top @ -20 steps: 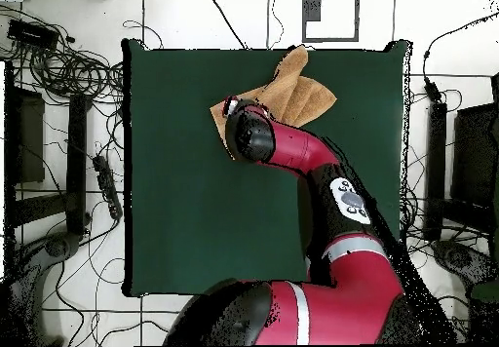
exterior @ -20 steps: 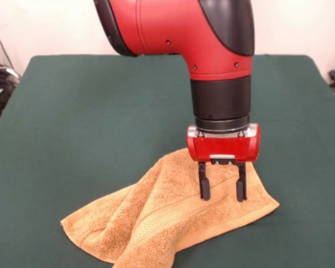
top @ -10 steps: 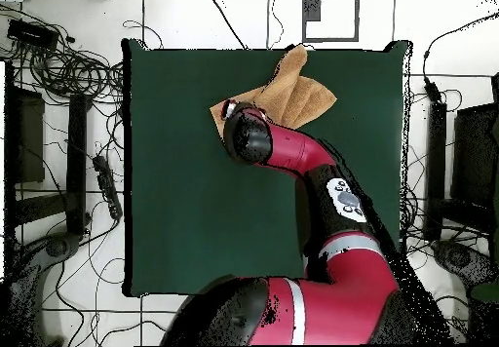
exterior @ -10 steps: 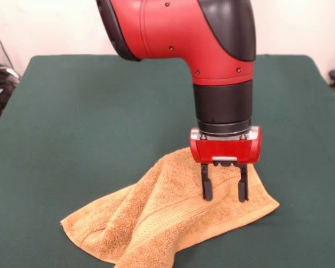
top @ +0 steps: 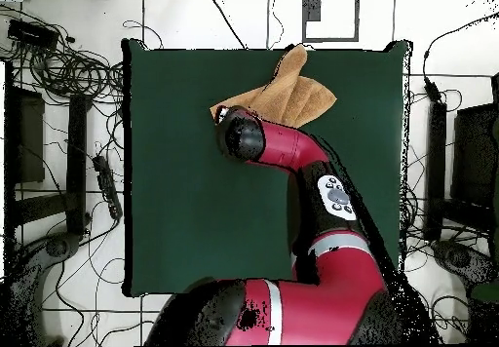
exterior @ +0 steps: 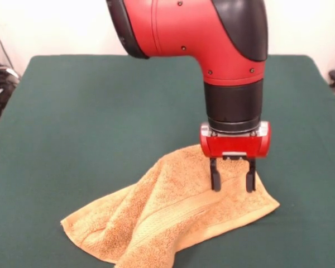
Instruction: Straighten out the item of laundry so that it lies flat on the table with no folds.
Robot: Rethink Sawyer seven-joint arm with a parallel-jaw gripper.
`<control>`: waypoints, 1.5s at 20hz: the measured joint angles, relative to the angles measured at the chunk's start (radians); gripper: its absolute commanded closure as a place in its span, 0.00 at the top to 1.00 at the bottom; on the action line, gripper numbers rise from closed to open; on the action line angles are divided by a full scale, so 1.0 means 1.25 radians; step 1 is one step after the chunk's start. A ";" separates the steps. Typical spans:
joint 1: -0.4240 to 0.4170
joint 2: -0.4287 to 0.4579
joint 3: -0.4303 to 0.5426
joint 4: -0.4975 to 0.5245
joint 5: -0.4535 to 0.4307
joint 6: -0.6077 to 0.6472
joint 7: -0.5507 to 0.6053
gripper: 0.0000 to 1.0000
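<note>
While the towel [exterior: 173,215] lies rumpled near the front edge of the green surface [exterior: 89,111], a raised fold runs across its middle and one flap is doubled over toward the front. Over its right-hand corner the gripper [exterior: 231,183] hangs with its jaws apart, holding nothing, fingertips [exterior: 215,182] close above or just touching the cloth; which, cannot be told. Seen from overhead, the arm [top: 292,153] covers cloth beside the tip of that corner. Risks: closing on the thick fold would likely lift two layers together and keep the crease; a shallow pinch on terry pile may slip; dragging may bunch the cloth further.
</note>
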 measured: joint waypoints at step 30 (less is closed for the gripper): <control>0.001 0.036 -0.022 -0.061 0.000 0.105 0.000 1.00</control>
